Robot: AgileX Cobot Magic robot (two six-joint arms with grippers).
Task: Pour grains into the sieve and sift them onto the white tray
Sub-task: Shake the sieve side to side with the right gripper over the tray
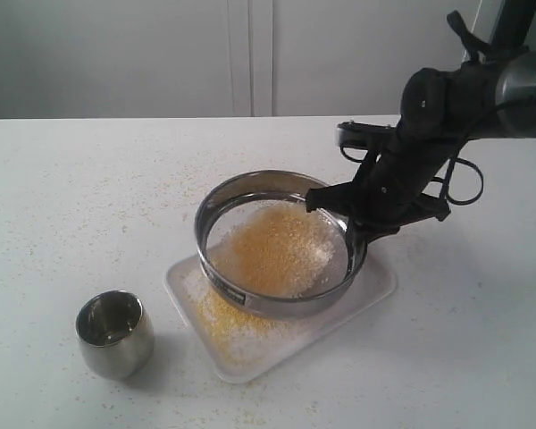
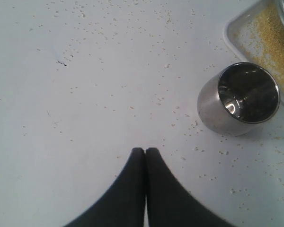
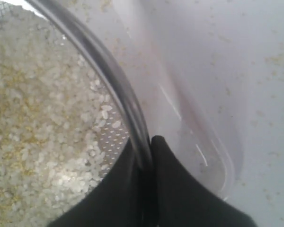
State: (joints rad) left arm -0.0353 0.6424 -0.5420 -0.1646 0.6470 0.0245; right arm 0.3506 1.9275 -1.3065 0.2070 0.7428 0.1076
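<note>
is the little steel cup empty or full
Empty: the steel cup stands upright, and the left wrist view shows only bare reflective metal inside it.

sieve (image 1: 277, 307): bright glossy steel ring, fine metal mesh. cup (image 1: 114, 333): polished steel, mirror finish. white tray (image 1: 373, 288): smooth, plastic-looking, slight sheen. tabletop (image 1: 89, 197): matt white, smooth. left hand (image 2: 145, 152) and right hand (image 3: 149, 142): smooth matt black. grains (image 1: 272, 250): powdery yellow meal, smooth pale kernels.
</note>
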